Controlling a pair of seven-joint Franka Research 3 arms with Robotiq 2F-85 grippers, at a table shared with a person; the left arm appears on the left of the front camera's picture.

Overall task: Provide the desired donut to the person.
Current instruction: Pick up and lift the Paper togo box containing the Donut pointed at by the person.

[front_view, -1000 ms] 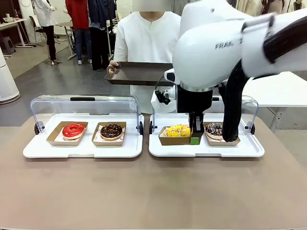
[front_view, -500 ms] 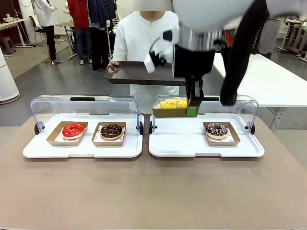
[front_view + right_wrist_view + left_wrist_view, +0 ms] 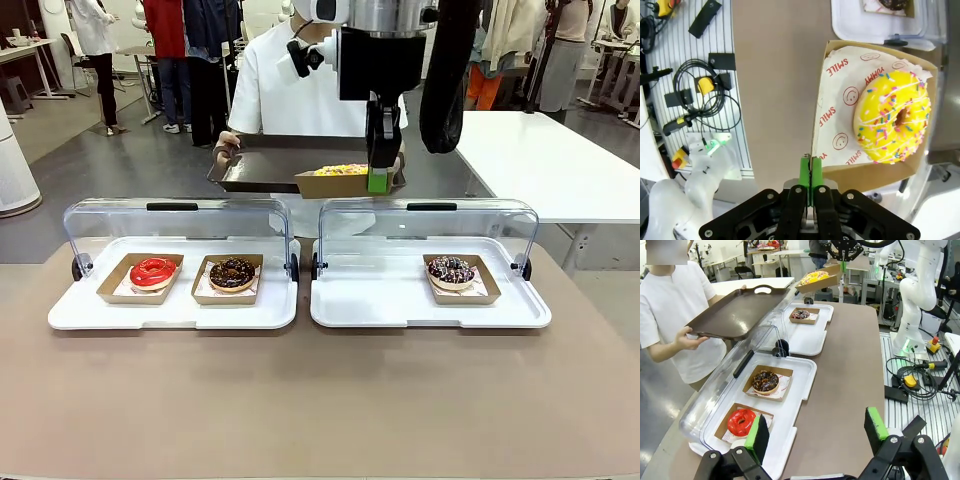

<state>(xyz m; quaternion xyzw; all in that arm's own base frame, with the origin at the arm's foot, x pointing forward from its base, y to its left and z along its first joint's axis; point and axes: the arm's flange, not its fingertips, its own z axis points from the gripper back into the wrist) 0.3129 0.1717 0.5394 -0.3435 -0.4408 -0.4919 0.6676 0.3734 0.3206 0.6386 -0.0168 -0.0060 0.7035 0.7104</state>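
Observation:
The yellow sprinkled donut (image 3: 340, 170) lies in a brown card box that hangs in the air at the near edge of the dark serving tray (image 3: 270, 160), which the person (image 3: 300, 80) in the white shirt holds with both hands. My right gripper (image 3: 378, 182) comes down from above and is shut on the box's right rim. Its wrist view shows the green pads (image 3: 805, 172) pinching the box wall beside the donut (image 3: 892, 117). My left gripper (image 3: 816, 432) stands open over the table's left end, holding nothing. From there the lifted donut (image 3: 813, 277) shows far off.
Two white trays with raised clear lids sit on the brown table. The left tray (image 3: 80, 312) holds a red donut (image 3: 153, 271) and a chocolate donut (image 3: 232, 273). The right tray (image 3: 370, 300) holds a sprinkled chocolate donut (image 3: 451, 270). Cables and a controller lie beside the table (image 3: 915, 382).
My right gripper has lifted the yellow donut's box off the right tray, raising it and carrying it away toward the person's serving tray. The left gripper has stayed open.

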